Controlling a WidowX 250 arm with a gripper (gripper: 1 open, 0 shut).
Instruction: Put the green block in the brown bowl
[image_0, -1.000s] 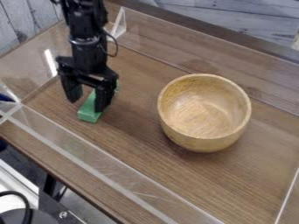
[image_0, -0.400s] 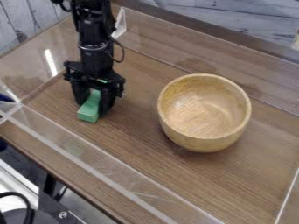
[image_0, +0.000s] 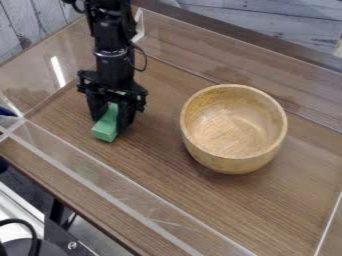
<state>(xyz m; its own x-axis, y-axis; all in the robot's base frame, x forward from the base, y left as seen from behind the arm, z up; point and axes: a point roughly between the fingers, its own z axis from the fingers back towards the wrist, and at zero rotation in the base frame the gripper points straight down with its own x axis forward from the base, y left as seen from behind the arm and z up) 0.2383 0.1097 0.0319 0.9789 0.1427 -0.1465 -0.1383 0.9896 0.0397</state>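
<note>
At the left edge we see a small blue and white thing (image_0: 8, 126), cut off by the frame, so we cannot tell what it is. In the near left corner we see part of a round black object (image_0: 19, 236), with a dark cable (image_0: 40, 200) running beside it. Along the left side of the brown wooden table (image_0: 201, 210), a pale, see-through strip (image_0: 94, 182) slants from the left toward the near edge.

Left of the middle, the black robot arm (image_0: 112, 35) reaches down from the far side. Its gripper (image_0: 106, 112) is low at the table, pointing down, with its fingers together on the green block (image_0: 104, 128), clamped on it from both sides. The green block is in the left part of the scene, well apart from the bowl, and its near end shows below the fingers. Its far part is partly hidden by the gripper, and we cannot tell whether the block touches the table.

To the right of the block we see the brown bowl (image_0: 234, 128), round and light tan, upright on the table with its opening facing up. Toward the near right corner, a thin pale line (image_0: 329, 222) runs across the wood
</note>
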